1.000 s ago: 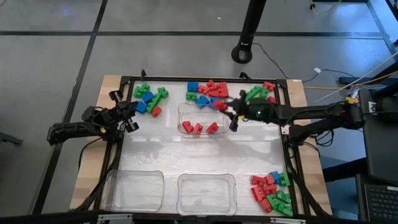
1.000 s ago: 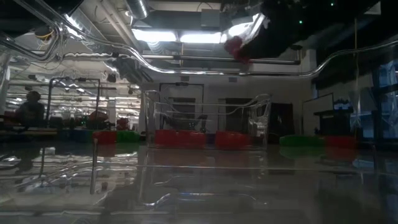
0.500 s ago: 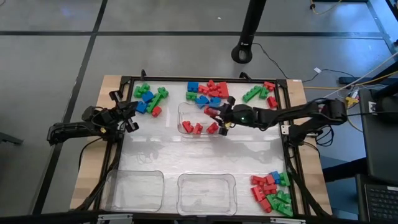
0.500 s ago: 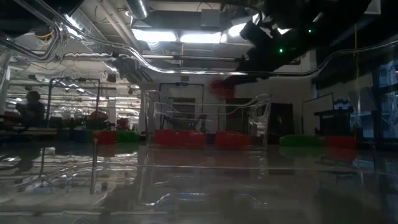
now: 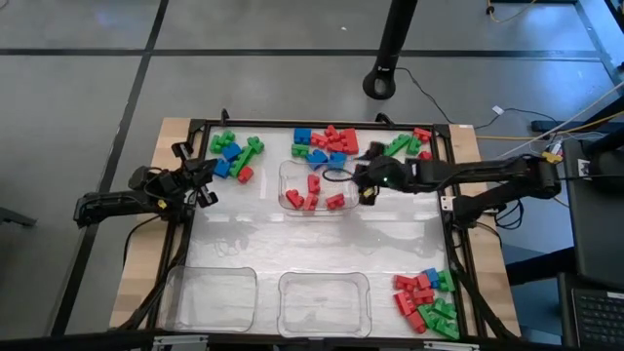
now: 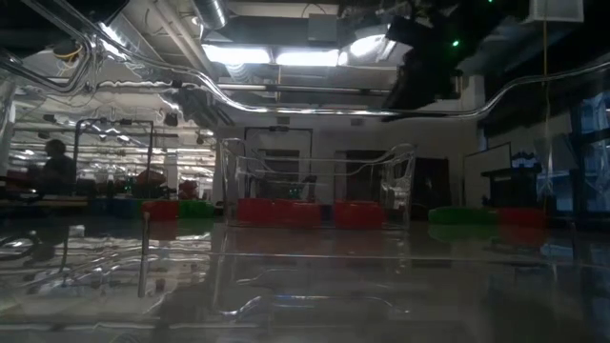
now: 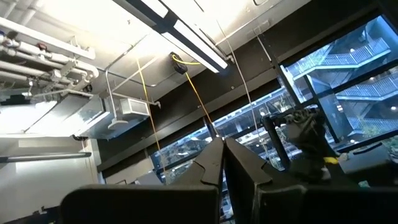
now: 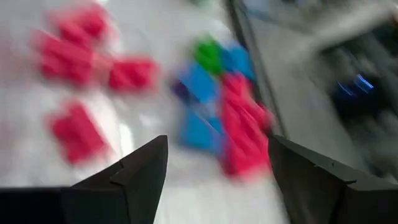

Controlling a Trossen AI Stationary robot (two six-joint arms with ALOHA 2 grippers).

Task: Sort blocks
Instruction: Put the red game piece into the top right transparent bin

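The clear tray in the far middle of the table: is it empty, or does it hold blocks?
Not empty. The clear tray holds a few red blocks; no green or blue ones show inside it.

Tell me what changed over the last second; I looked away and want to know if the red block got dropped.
The right pincer carried a red block over the clear tray, opened and let it go; the tray now holds four red blocks instead of three. The pincer has since pulled back toward the tray's right edge, empty and open. The left pincer stayed shut beside the left pile, and the other piles and trays did not move.
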